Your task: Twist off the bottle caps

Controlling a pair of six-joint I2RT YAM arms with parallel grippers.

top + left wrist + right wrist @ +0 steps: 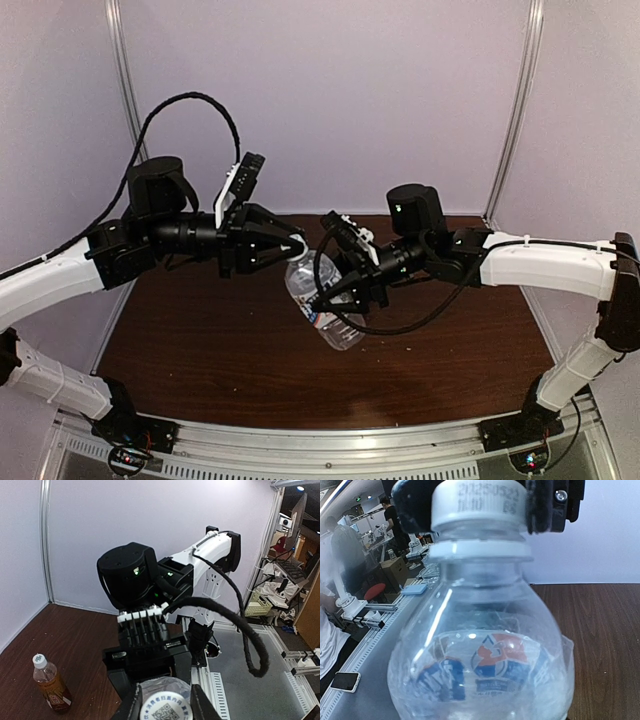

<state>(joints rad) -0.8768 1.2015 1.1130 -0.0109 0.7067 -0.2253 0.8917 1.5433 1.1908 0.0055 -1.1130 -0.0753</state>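
Note:
A clear bottle (340, 330) with colourless liquid and a white-blue label (500, 665) hangs tilted above the brown table (200, 340). My right gripper (332, 298) is shut on its body; in the right wrist view the bottle hides my own fingers. My left gripper (293, 244) is shut on the bottle's white cap (165, 709), one black finger pressing each side of the cap (477, 507). A second bottle (51, 687), holding amber liquid under its own white cap (39, 660), stands upright on the table at the left of the left wrist view.
The right arm's black wrist housing (132, 575) sits just behind the held bottle, and a looping black cable (240, 625) passes in front of the bottle. Pale walls close the table at the back and sides. A metal rail (330, 440) runs along the near edge between the arm bases.

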